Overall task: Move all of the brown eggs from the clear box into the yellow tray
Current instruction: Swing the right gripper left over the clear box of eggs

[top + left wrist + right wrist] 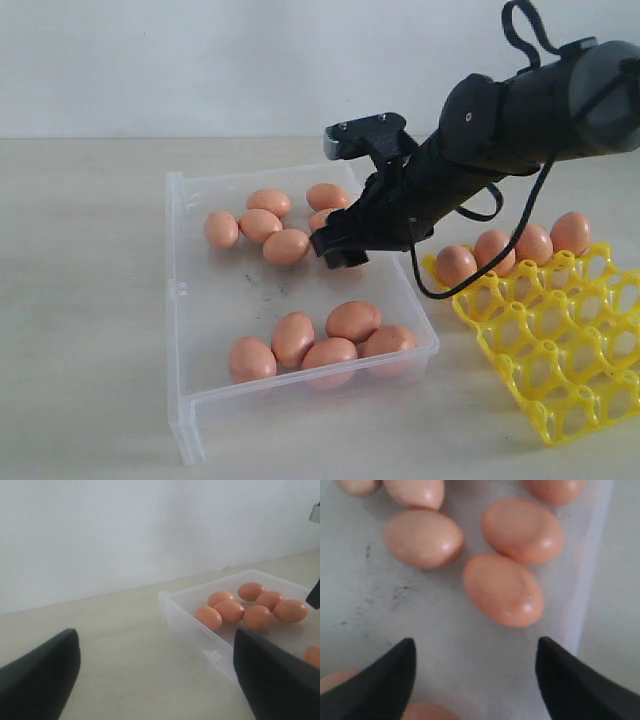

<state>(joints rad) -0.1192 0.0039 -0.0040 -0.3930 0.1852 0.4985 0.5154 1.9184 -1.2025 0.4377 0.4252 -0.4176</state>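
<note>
The clear box (pixel 186 300) holds several brown eggs in two clusters, one at the back (pixel 286 246) and one at the front (pixel 329 353). Several more brown eggs (pixel 493 250) sit along the far row of the yellow tray (pixel 560 360), to the right of the box. My right gripper (pixel 336 250) hangs over the back right part of the box. It is open (pixel 475 642), with nothing between its fingers and an egg (pixel 502 590) just ahead of them. My left gripper (pixel 155 635) is open over bare table beside the box wall (pixel 200 635); the exterior view does not show it.
A pale wall rises behind the beige table (pixel 90 300). A black cable (pixel 440 290) loops down from the right arm between box and tray. The box floor (pixel 385 600) carries dark scuff marks.
</note>
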